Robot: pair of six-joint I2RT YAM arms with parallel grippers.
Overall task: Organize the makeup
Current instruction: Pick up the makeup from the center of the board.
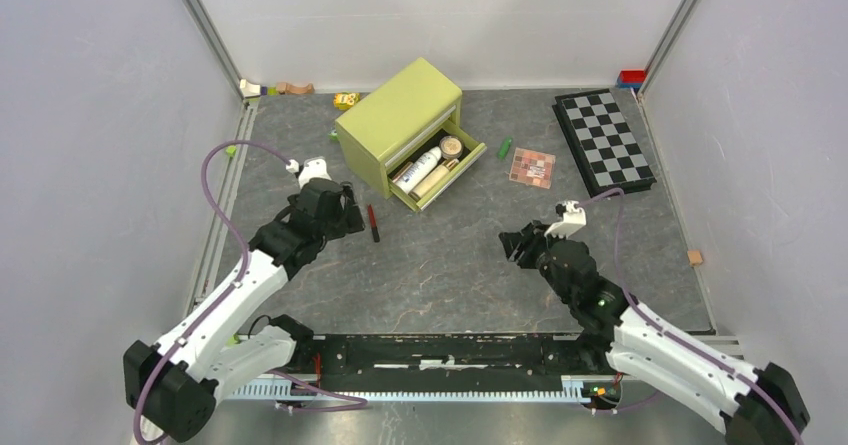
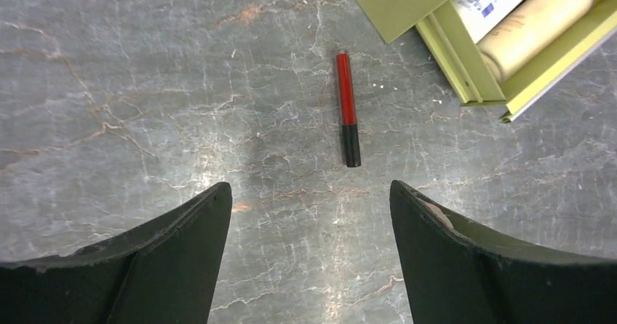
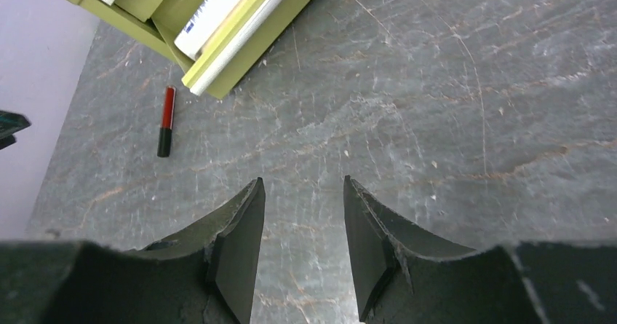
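The dark marbled table [image 1: 450, 275] carries everything. At its far right lies the black-and-white chequered board [image 1: 604, 141]. Near the far middle stands an olive-green drawer cabinet [image 1: 395, 115], its lower drawer [image 1: 458, 175] pulled out toward the near right. The left gripper [image 2: 309, 193] hangs above bare table with its fingers spread wide and nothing between them. The right gripper [image 3: 302, 186] hovers over the near right of the table, jaws partly apart and likewise empty. The pink-brown eyeshadow palette [image 1: 531, 167] lies flat between cabinet and board, touching neither. Inside the drawer a white bottle [image 1: 418, 170] and a tan tube [image 1: 434, 180] lie side by side, with a round tan compact [image 1: 451, 146] behind them (anything beneath them cannot be made out). The red-black pencil [image 1: 373, 222] lies on the table just in front of the cabinet, straight ahead of the left gripper, black end nearest it. The small green stick [image 1: 505, 148] lies near the palette's far left corner
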